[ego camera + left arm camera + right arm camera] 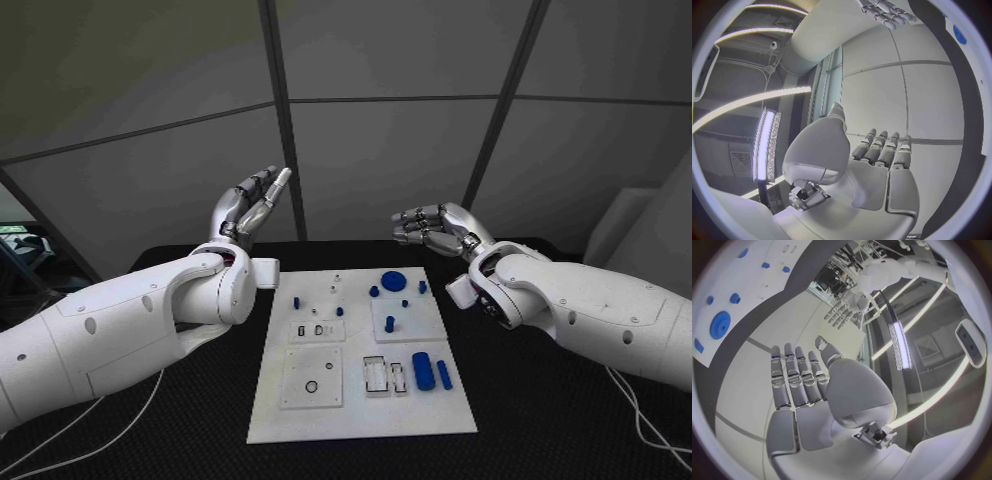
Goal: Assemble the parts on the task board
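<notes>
- Raised above the far edge of the desk (548,420): left hand (248,208) with fingers straight and apart, grasping nothing; right hand (437,230) with fingers slightly bent, partly open, holding nothing.
- Lying flat between the two arms: the white task board (361,415), long axis running from the near edge of the desk toward the far edge, below and nearer than both hands.
- Scattered over the board: blue parts, among them a round blue disc (392,279) near the far right corner and a long blue capsule (423,370) with a thinner blue bar (444,375) beside it toward the near right corner, both lengthwise along the board.
- Closest to disc, capsule and bar, by the look of it: the right hand; small blue pegs (319,310) toward the left side nearer the left hand.
- Nothing standing between hands and board; a downward, inward reach likely needed first.
</notes>
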`<state>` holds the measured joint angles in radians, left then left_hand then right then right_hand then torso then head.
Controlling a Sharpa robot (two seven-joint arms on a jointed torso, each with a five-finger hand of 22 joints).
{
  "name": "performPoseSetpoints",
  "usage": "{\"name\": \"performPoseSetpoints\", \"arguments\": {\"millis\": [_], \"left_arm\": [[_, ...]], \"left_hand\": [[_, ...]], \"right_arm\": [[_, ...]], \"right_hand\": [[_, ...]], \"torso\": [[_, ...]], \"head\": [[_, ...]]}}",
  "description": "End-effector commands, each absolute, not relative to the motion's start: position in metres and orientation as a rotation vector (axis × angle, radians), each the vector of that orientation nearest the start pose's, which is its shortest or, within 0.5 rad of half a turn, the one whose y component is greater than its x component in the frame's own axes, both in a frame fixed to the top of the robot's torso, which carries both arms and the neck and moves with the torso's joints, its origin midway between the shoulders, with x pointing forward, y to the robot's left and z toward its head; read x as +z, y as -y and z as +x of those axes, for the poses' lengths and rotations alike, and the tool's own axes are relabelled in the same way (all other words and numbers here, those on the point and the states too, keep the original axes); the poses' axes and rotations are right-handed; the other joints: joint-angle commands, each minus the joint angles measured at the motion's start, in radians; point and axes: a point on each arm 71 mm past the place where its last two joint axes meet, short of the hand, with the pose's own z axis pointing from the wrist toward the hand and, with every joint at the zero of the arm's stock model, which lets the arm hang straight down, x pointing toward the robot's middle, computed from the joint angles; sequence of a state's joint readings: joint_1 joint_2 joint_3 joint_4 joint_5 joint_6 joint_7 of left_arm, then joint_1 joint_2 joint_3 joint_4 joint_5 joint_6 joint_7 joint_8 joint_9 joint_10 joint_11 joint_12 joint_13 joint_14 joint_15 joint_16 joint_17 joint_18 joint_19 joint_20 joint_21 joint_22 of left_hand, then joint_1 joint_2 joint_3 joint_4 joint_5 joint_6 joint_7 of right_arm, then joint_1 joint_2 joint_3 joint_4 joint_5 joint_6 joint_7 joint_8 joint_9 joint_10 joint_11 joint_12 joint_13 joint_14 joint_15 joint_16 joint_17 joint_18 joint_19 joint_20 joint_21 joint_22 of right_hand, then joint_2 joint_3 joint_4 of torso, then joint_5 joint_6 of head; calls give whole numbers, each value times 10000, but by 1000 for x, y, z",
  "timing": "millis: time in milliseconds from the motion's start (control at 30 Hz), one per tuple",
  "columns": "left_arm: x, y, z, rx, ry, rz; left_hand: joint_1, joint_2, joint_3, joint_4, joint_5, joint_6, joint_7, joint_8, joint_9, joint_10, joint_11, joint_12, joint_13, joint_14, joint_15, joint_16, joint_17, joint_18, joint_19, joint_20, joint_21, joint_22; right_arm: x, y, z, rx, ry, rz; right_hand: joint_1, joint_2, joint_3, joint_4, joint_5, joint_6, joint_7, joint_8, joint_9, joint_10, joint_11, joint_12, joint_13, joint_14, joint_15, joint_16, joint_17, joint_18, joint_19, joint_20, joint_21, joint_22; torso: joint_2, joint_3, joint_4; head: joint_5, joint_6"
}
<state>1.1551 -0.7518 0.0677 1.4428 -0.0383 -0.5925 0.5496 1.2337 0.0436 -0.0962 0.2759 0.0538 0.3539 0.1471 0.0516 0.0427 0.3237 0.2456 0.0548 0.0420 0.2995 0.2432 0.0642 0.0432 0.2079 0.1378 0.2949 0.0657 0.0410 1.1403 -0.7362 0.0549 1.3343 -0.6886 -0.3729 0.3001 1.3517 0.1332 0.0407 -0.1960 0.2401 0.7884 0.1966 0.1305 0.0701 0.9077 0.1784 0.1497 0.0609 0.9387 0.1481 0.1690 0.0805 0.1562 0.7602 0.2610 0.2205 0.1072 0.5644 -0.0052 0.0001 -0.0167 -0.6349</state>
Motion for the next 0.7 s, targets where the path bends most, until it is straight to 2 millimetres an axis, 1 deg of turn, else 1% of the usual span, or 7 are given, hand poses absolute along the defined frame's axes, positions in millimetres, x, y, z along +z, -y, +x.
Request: {"name": "performPoseSetpoints", "arguments": {"millis": [33,133,267,400,500,567,700], "left_arm": [[-153,-204,509,-14573,-11262,-10078],[-152,-205,504,-14637,-11443,-10122],[-150,-204,497,-14856,-11700,-10145],[-147,-201,491,-15100,-11802,-10081],[-145,-200,486,-15157,-11733,-10016],[-143,-199,483,-15218,-11719,-9980],[-142,-198,478,-15342,-11761,-9945]], "left_hand": [[247,-25,85,-28,29,460,1190,68,29,1032,317,205,72,997,138,270,100,-977,865,9,455,234],[361,1,105,-22,27,815,1125,84,39,1512,347,291,81,1995,126,592,178,-1016,1849,-16,981,478],[414,29,89,-6,27,1080,1269,91,51,1673,205,304,82,2651,31,836,215,-934,2792,-28,1486,695],[454,63,70,-7,26,1255,1273,88,59,1771,155,301,90,3116,-31,1018,246,-874,3457,-32,1842,837],[502,90,30,-16,28,1860,1341,184,111,2570,159,500,156,3561,-85,1247,271,-818,3832,-36,2056,895],[514,101,2,-16,29,2088,1352,210,123,2883,134,576,171,3675,-115,1312,267,-784,3959,-44,2131,910],[531,109,-7,-24,28,2207,1343,223,130,3013,123,607,177,3717,-127,1335,263,-772,4007,-46,2161,913]], "right_arm": [[-178,193,521,10242,-15847,1062],[-173,192,526,9184,-16096,-104],[-168,191,535,7218,-16454,-1470],[-163,187,537,5877,-16290,-2499],[-161,182,536,5244,-16117,-3125],[-160,178,535,4923,-16020,-3495],[-159,173,535,4663,-15930,-3835]], "right_hand": [[-301,-395,791,-716,-81,1734,0,54,-23,1779,-403,-154,4,2692,-669,396,239,295,1635,-540,697,159],[-529,-528,1100,-861,-107,1937,-54,-76,-40,2036,-468,-369,4,3124,-770,264,244,295,1929,-671,808,158],[-1044,-1012,1012,-738,-201,2028,-186,-224,-33,2154,-544,-546,30,3533,-846,181,288,297,2164,-681,850,120],[-978,-1208,1102,-740,-220,2196,-345,-304,-27,2327,-734,-628,49,4716,-1158,647,630,308,3165,-1082,1401,325],[-913,-1366,1148,-696,-205,2287,-470,-396,-28,2460,-861,-638,56,5559,-1337,1243,1057,290,3844,-1451,1914,554],[-875,-1402,1208,-652,-193,2345,-527,-445,-26,2606,-924,-609,60,5717,-1422,1703,1378,279,4162,-1597,2245,720],[-859,-1562,1369,-477,-193,2454,-568,-585,-29,2598,-931,-660,59,5680,-1529,3958,2680,220,4533,-1742,3106,1217]], "torso": [[187,1,31],[316,-15,61],[568,-22,143],[768,-47,216],[937,-49,249],[1031,-55,258],[1210,-86,277]], "head": [[36,-12],[1,-8],[-28,98],[-29,77],[-49,118],[-64,126],[-134,129]]}}
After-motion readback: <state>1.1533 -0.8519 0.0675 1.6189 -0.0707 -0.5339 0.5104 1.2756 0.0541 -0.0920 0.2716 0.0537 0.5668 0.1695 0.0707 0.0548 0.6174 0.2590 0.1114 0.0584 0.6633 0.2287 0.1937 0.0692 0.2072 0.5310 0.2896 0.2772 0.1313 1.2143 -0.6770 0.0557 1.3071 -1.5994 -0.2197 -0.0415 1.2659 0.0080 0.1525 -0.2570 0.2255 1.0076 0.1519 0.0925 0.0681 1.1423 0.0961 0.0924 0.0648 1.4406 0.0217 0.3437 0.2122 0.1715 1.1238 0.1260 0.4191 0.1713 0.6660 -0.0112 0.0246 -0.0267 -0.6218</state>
